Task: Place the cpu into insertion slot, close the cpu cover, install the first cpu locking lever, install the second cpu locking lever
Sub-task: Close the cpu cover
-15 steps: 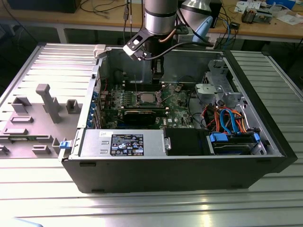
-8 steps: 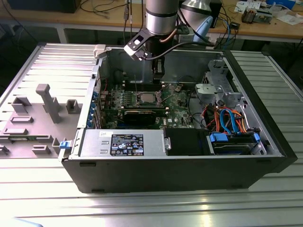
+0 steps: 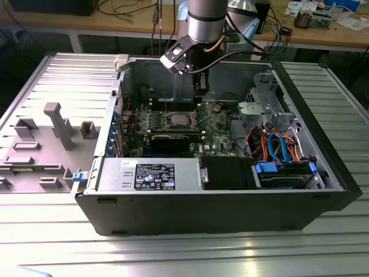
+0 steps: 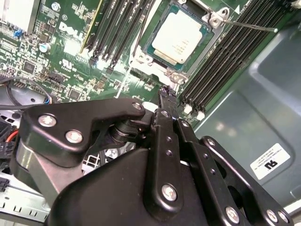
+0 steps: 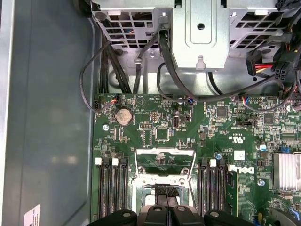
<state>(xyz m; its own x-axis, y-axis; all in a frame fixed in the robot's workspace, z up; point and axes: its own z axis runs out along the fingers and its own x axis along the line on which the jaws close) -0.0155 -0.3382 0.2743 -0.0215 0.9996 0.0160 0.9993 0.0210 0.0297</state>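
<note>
An open black computer case (image 3: 230, 213) is shown lying on a ribbed grey metal surface (image 3: 173, 254), with a grey robot arm (image 3: 206, 23) reaching down into it. The small, flat, square cpu (image 4: 181, 35) with a silver-grey metal top is seen seated in the square, silvery-rimmed insertion slot (image 4: 149, 47) on the green circuit board (image 5: 211, 122), between rows of long black memory slots (image 4: 117, 28). The black tool (image 4: 163, 94) is held just beside one edge of the slot, clear of the chip. Its two fingers (image 5: 181, 216) are pressed together with nothing pinched between them. In the first wrist view the thin silvery cpu cover (image 5: 165, 150), a frame with a cut-out centre, is seen just past the fingertips, with green board showing through the opening; whether it lies flat cannot be told. A thin metal locking lever (image 4: 249, 26) is seen sticking out from a corner of the slot, over the memory slots.
</note>
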